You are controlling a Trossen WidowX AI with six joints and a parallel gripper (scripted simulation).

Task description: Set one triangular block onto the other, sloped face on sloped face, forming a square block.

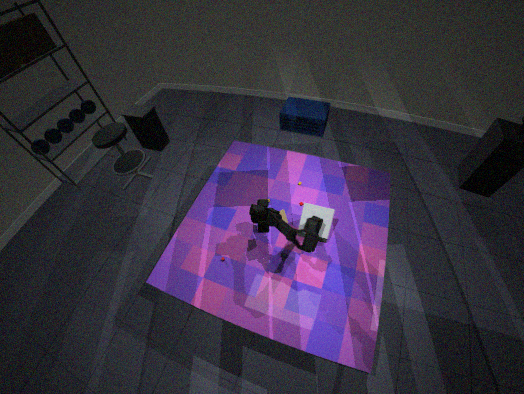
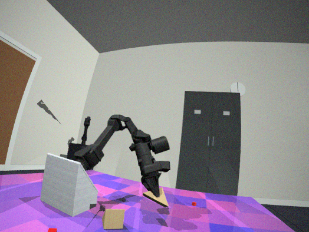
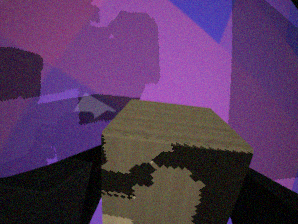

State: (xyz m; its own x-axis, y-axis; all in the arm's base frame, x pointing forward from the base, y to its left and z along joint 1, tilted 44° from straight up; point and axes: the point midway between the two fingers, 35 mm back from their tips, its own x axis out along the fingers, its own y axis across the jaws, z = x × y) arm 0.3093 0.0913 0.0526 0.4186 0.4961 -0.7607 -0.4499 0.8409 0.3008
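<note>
Gripping one triangular block (image 2: 163, 196) (image 3: 172, 122), the partly open gripper (image 2: 158, 195) hangs at about two o'clock from the other triangular block (image 2: 114, 219) in the exterior view.

The worktop (image 1: 330, 295) (image 2: 265, 218) has pink, purple and blue patches. The block in the black gripper (image 1: 262, 226) (image 2: 156, 192) (image 3: 172, 200) is tan, with dark shadow shapes.
</note>
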